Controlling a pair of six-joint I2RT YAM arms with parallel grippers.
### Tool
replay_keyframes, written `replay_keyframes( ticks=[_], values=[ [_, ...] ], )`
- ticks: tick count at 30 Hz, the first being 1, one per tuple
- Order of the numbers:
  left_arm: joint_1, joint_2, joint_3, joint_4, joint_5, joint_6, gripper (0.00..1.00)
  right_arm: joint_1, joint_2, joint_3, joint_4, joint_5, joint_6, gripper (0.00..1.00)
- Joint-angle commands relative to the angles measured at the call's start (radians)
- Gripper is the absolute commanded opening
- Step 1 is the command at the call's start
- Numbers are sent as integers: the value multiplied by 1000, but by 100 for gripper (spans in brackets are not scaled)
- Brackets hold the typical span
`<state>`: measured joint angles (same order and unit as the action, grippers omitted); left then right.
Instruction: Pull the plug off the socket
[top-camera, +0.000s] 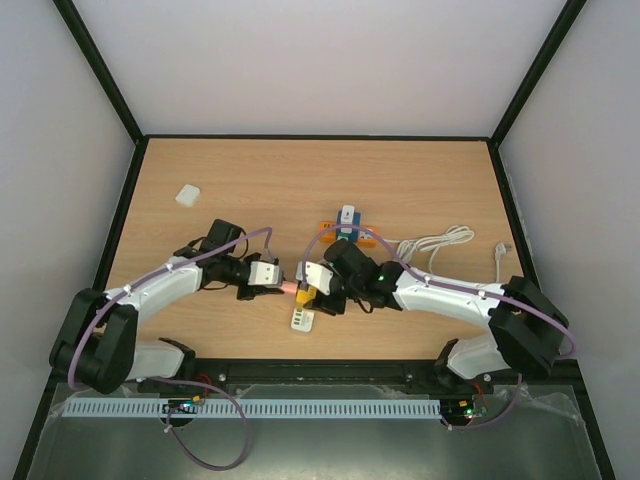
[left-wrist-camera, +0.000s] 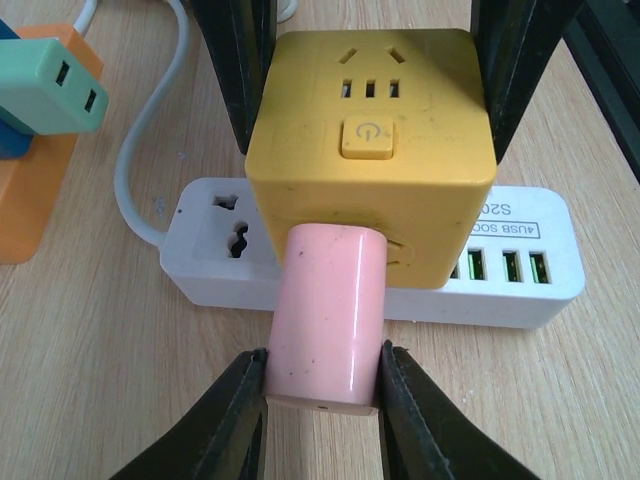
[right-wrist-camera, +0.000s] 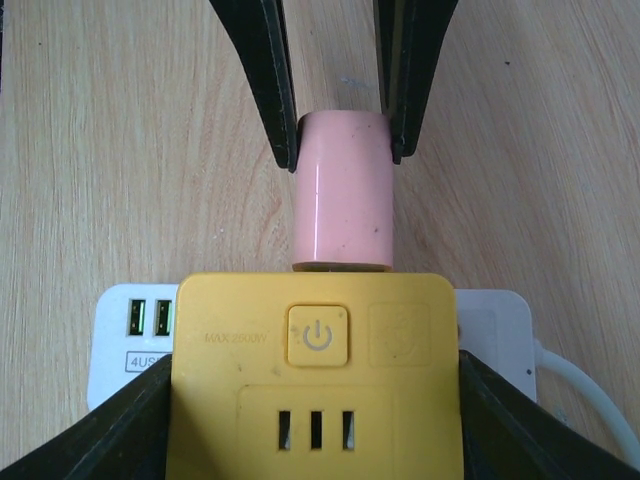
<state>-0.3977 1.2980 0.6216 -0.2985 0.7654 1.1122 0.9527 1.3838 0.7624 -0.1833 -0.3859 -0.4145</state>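
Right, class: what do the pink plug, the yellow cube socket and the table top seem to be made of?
Pink plug: likely smooth, glossy moulded plastic; a highlight runs along it.
Yellow cube socket: matt plastic, with moulded slots and button.
Table top: wood or wood-look laminate; pale grain lines show.

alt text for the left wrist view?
Left gripper shut on a pink plug seated in a yellow cube socket, which the right gripper holds from both sides. A white power strip lies beneath them.
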Motion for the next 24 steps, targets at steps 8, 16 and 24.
replay_keyframes(
  ticks=[8, 16, 24],
  values=[
    [157, 66, 13, -128, -101, 158, 3, -13, 22, -29, -255, 63, 20, 17],
    [186, 51, 18, -147, -87, 159, 2, -14, 21, -22, -254, 58, 22, 22],
    [271, 24, 53, -122, -60, 23, 3, -13, 12, -20, -245, 53, 26, 26]
  ],
)
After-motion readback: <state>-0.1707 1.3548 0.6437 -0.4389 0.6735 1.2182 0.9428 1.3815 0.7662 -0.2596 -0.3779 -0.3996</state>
